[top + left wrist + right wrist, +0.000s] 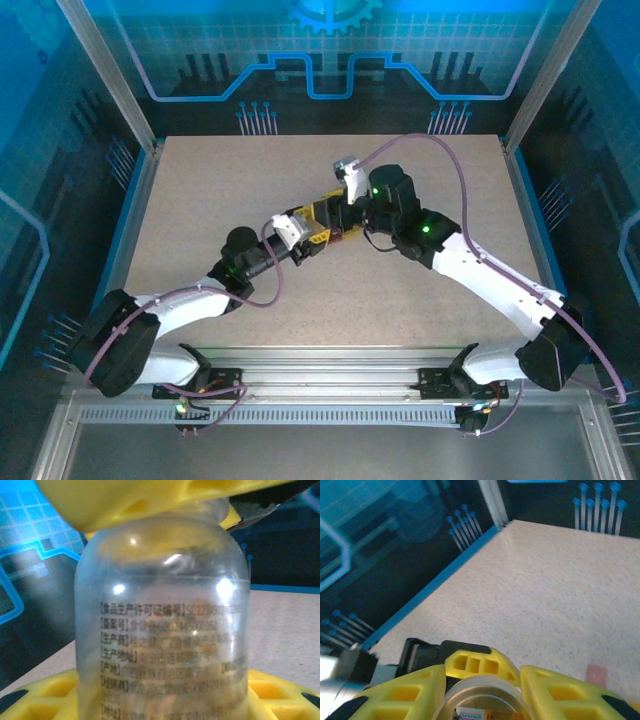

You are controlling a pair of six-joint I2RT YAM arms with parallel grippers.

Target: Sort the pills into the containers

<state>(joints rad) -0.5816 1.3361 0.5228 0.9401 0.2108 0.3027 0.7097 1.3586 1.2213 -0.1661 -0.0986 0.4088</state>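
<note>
You've got the clear vial [162, 630] pinned btwn both arms: L gripper [318, 220] is clenched round the vial's lower body, R gripper [482, 692] is clamped on the vial's round top, right above the L fingers [280, 692]. Vial's long axis stands upright, top end twd the R gripper, so neither arm needs to reach; I'd judge the next move is R opening to let go of the top while L holds firm. Can't tell if a cap sits on that top, and what's inside the vial is too blurred to call.
</note>
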